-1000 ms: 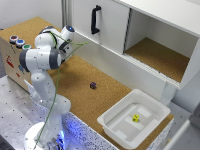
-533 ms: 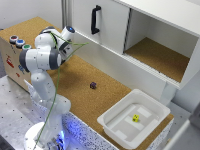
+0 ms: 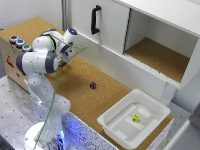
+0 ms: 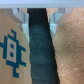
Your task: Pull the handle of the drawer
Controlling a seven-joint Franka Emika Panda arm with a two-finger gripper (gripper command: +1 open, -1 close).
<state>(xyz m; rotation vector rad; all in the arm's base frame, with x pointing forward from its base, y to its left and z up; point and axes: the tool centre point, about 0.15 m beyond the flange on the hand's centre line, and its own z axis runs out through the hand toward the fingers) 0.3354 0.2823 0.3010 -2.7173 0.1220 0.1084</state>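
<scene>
1. The Panda arm (image 3: 42, 60) stands at the exterior view's left, its base on a perforated metal plate (image 3: 15, 110), with its upper links folded over the cork tabletop (image 3: 85, 95).
2. The gripper (image 3: 67, 47) sits at the end of the arm above the cork, close to the white cabinet (image 3: 115, 30); in this view its jaws are hidden by the wrist, so their spread cannot be told there.
3. In the wrist view, 2 pale fingertips (image 4: 22, 20) show near the edge of the frame, set apart with a dark vertical band (image 4: 39, 50) running between them. The jaws are partly closed, and the dark band is most likely pinched between them.
4. The black handle (image 3: 94, 20) is mounted upright on the cabinet's closed white front panel, well apart from the gripper and not touched by it.
5. To the exterior view's right of that panel, an open compartment (image 3: 160, 55) shows a cork-coloured floor.
6. A small dark cube (image 3: 92, 85) lies on the tabletop, between the arm and a white bin (image 3: 135, 120).
7. The bin holds a small yellow object (image 3: 135, 118).
8. A cardboard box (image 3: 12, 57) with a blue printed figure (image 4: 11, 50) stands beside the arm, and 3 coloured round caps (image 3: 20, 43) sit on top of it.
</scene>
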